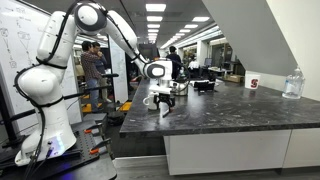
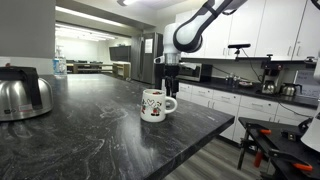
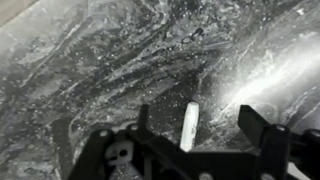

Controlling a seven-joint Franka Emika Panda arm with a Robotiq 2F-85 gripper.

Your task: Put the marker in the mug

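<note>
1. The gripper (image 3: 197,112) is holding its jaws spread wide. In the wrist view the marker (image 3: 189,128) is lying between them, nearer one finger than the other and touching neither, as far as can be seen.
2. The marker is resting on the dark marbled counter (image 2: 90,140). The wrist view is not showing the mug, so how far the marker lies from it cannot be told there.
3. In an exterior view the gripper (image 2: 171,91) is hanging just beside the mug (image 2: 153,105), with its fingertips reaching down to a little above the counter.
4. The counter's edge and corner are running close past the mug on its handle side. On the mug's opposite side, bare stone is stretching away to the kettle (image 2: 20,95), which is sitting well apart from the mug.
5. The marker's long axis is running away from the wrist camera, roughly crosswise to the line between the fingers and leaning slightly. Its whitish end is pointing outward, and its near end is disappearing behind the gripper body.
</note>
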